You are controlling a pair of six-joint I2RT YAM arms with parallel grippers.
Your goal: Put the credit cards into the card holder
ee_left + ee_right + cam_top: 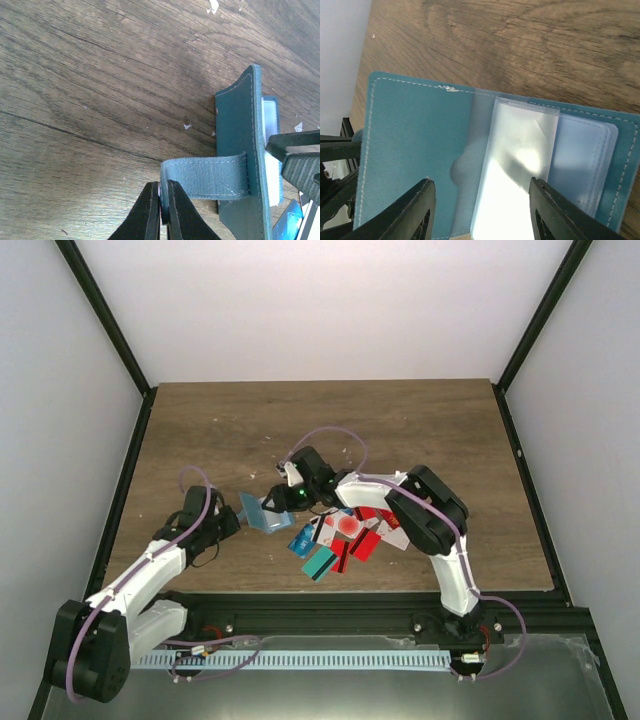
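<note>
The left claw (161, 209) is pinched on the soft strap (210, 175) of the card holder (410, 145), a sound hold for something likely light and floppy. The right claw (481, 186) is spread apart, with slippery-looking clear sleeves (520, 150) between its tips.

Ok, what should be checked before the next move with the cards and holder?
1. Is the left pincer shut on the strap: ok.
2. Is the holder open, with the sleeves exposed: ok.
3. Is the right pincer open over the holder: ok.
4. Is a card in the right pincer: not ok, none held; the cards lie on the table.
5. Are the sleeves empty: cannot tell, because of glare.
</note>
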